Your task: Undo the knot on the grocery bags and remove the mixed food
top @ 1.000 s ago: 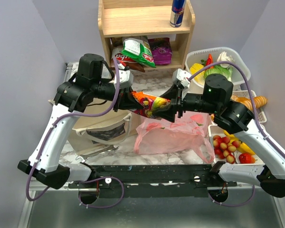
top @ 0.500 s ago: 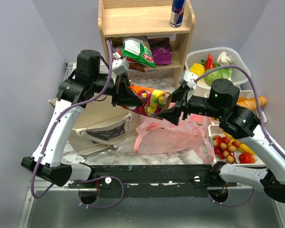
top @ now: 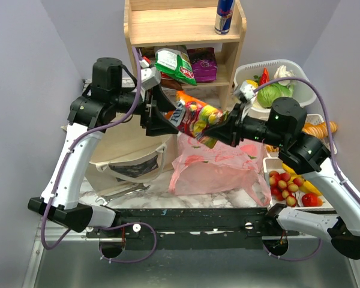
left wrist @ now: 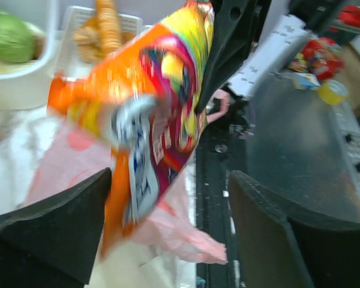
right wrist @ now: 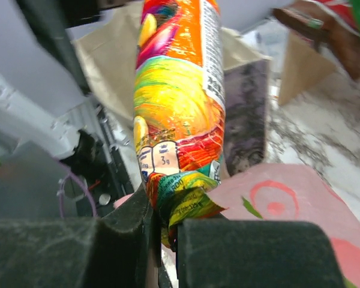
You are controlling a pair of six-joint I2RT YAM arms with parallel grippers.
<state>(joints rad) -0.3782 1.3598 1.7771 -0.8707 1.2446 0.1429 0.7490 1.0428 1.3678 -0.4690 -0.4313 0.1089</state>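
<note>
1. Marbled table with a wooden shelf behind; the beige tote slumps at left, crowding the left arm.
2. The pink bag lies slack at centre, under both arms; I can't make out its knot.
3. An orange snack bag is up in the air above it, likely mid-handover.
4. The right gripper is clenched on one end; the left gripper is spread around the other, not gripping.

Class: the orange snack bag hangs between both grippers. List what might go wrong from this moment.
The right gripper pinches only the crimped end of the snack bag, so it may slip or sag. The open left gripper brackets the other end and might snag it when pulling away.
</note>
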